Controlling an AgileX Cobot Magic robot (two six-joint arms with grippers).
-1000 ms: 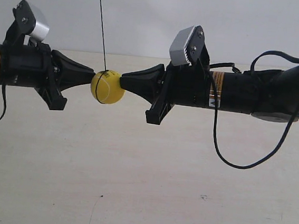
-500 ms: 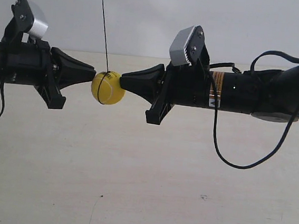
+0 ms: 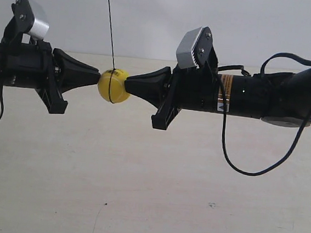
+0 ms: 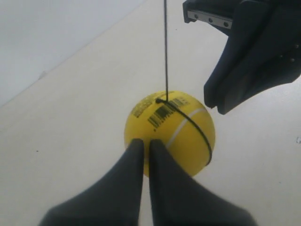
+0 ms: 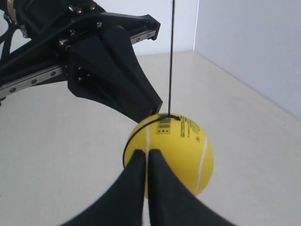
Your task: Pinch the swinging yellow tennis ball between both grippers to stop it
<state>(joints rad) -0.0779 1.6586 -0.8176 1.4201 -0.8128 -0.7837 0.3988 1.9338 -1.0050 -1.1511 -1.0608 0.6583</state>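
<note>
The yellow tennis ball (image 3: 114,86) hangs on a thin black string (image 3: 110,24) between two black pointed grippers. My left gripper (image 3: 97,80), the arm at the exterior view's left, is shut and its nose touches the ball's one side. From the other side my right gripper (image 3: 126,84) presses its shut nose on the ball. In the left wrist view the ball (image 4: 178,127) sits right at my shut left gripper (image 4: 146,141), with the right gripper (image 4: 216,101) beyond. The right wrist view has the ball (image 5: 183,141) against my shut right gripper (image 5: 146,152).
A pale tabletop (image 3: 148,193) lies well below both arms, with a white wall (image 3: 154,17) behind. A black cable (image 3: 239,163) loops down under the right arm. A silver-grey camera box (image 3: 191,47) sits on top of each arm.
The ball has risen slightly and turned, its black string loop now facing the exterior camera. The string hangs a little further to the right. The left arm shifted a little; the right arm stayed still.
</note>
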